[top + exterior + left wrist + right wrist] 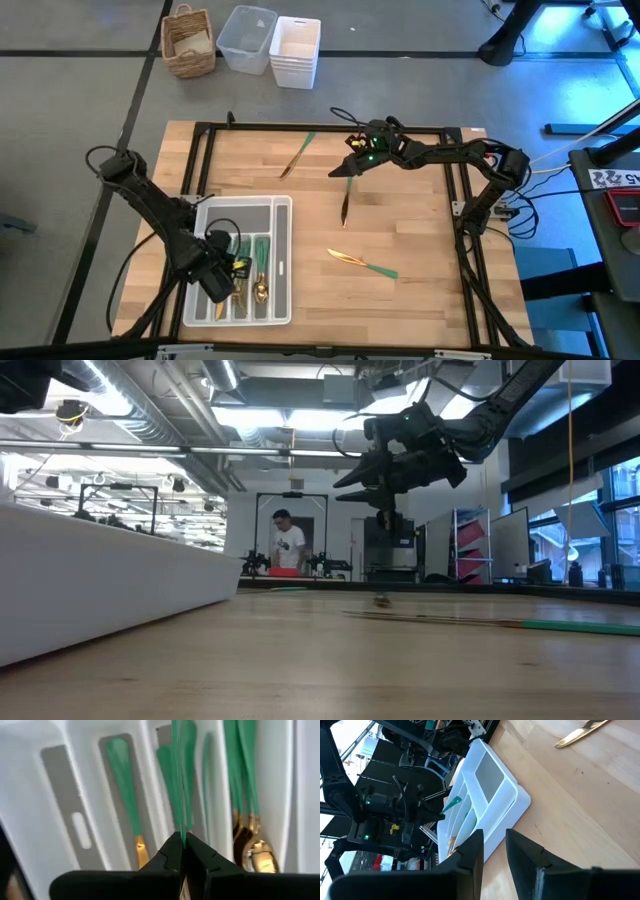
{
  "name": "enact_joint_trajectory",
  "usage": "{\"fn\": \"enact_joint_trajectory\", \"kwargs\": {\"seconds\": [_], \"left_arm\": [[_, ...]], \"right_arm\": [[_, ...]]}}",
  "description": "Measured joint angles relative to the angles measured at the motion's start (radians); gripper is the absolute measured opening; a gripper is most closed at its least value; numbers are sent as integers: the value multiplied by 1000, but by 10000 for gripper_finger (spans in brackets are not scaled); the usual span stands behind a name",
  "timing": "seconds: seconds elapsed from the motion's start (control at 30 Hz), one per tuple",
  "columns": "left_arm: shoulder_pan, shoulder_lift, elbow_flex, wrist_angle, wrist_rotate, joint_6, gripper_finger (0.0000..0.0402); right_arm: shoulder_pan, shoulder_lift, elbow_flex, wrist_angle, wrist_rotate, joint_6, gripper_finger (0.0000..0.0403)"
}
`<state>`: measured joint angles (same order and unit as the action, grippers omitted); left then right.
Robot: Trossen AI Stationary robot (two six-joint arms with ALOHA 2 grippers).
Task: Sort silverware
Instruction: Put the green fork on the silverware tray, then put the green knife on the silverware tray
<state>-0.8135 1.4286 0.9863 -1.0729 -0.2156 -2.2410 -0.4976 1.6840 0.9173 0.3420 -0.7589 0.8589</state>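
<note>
**Tray partly filled, three pieces on the table**

The white plastic tray [282,212] holds green-handled, gold-headed silverware [262,270] in its narrow slots. The left gripper [182,851] is over the tray, fingers clamped on a slim green handle [181,775]. The right gripper [347,166] hovers with its fingers apart over the wooden table [410,230], where three pieces lie loose.

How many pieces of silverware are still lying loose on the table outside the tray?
3: one near the far edge, one mid-table below the right gripper, one nearer the front. None seems hidden.
</note>
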Motion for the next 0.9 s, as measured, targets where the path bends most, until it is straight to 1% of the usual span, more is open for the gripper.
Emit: {"fn": "enact_joint_trajectory", "kwargs": {"seconds": [0.17, 0.43, 0.53, 0.63, 0.83, 0.9], "left_arm": [[5, 44, 0, 75, -27, 3, 1], [4, 195, 0, 194, -18, 5, 1], [5, 234, 0, 243, -2, 60, 10], [10, 255, 0, 281, 50, 131, 33], [8, 257, 2, 255, 107, 102, 110], [11, 236, 1, 251, 127, 122, 127]], "right_arm": [[0, 0, 0, 0, 4, 0, 83], [0, 0, 0, 0, 9, 0, 83], [0, 0, 0, 0, 9, 0, 83], [0, 0, 0, 0, 8, 0, 83], [0, 0, 0, 0, 8, 0, 83], [0, 0, 0, 0, 8, 0, 83]]}}
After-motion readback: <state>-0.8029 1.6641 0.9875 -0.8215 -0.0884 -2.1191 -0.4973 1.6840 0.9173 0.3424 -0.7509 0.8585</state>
